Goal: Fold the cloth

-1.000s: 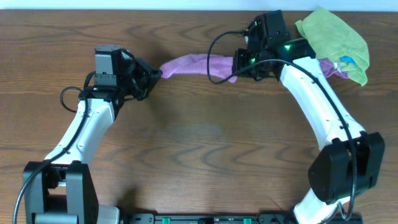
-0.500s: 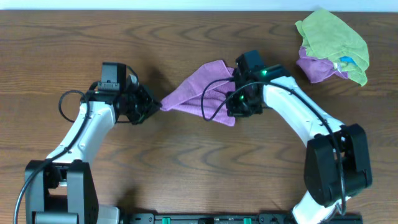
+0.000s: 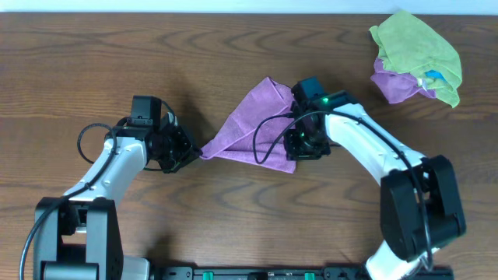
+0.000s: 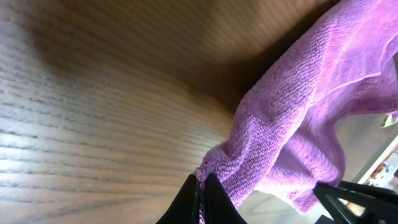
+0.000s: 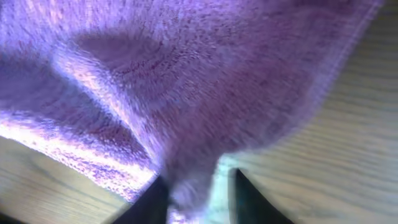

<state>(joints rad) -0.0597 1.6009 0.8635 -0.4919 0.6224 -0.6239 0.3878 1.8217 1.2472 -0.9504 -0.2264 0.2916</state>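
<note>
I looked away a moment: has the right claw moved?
Yes. The right claw has moved down the overhead view, away from the lime-green cloth.

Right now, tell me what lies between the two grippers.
The purple cloth spans that gap, one corner pinched in the left gripper, reaching the right gripper; seen in the overhead view.

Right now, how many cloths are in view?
4: a purple cloth at the centre, a lime-green cloth at the far right corner, a second purple cloth partly under it, and a blue cloth peeking out between those two. More may be hidden beneath.
</note>
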